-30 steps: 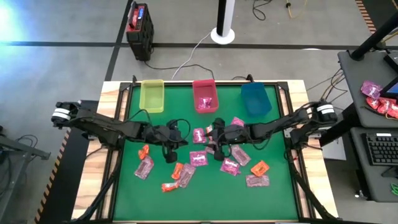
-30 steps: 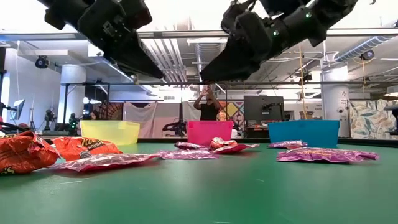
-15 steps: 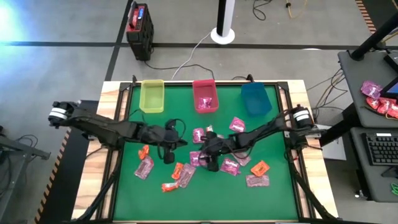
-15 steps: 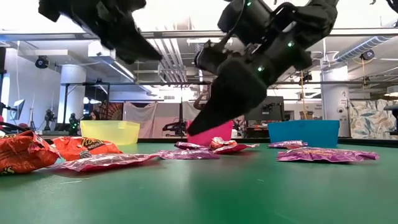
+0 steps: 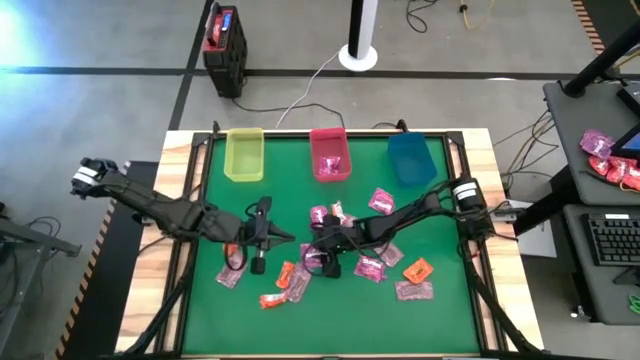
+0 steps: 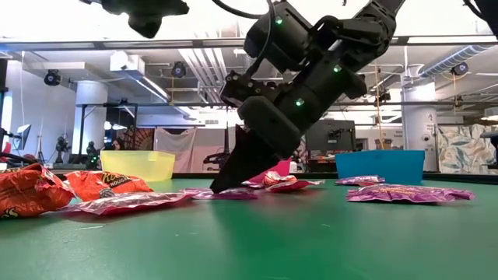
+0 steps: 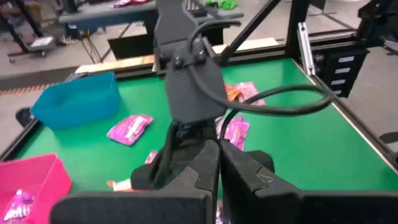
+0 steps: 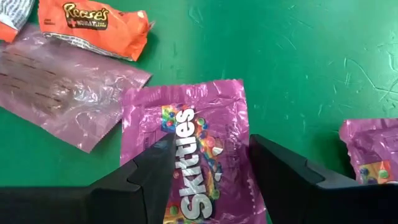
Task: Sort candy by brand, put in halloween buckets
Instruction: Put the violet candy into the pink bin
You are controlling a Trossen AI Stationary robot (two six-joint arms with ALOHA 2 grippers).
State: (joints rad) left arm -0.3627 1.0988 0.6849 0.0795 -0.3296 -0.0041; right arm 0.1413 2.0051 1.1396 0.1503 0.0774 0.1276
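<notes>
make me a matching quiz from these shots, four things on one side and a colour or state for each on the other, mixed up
Things:
1. right claw
2. left claw
3. middle bin
4. Reese's packet

Colours or states:
A. orange
B. fingers pressed together, holding nothing
C. pink-red, with candy inside
D. open, straddling a magenta Skittles packet

Pairs: 1-D, 2-B, 3-C, 4-A

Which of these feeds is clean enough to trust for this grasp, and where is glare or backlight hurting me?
Right wrist view: sharp, evenly lit; the Skittles packet label reads clearly between the right gripper fingers. Low view: bright ceiling backlight leaves the arm a dark silhouette. High view: a glare patch at the upper left corner, off the table. Left wrist view: the near left gripper is soft.
</notes>
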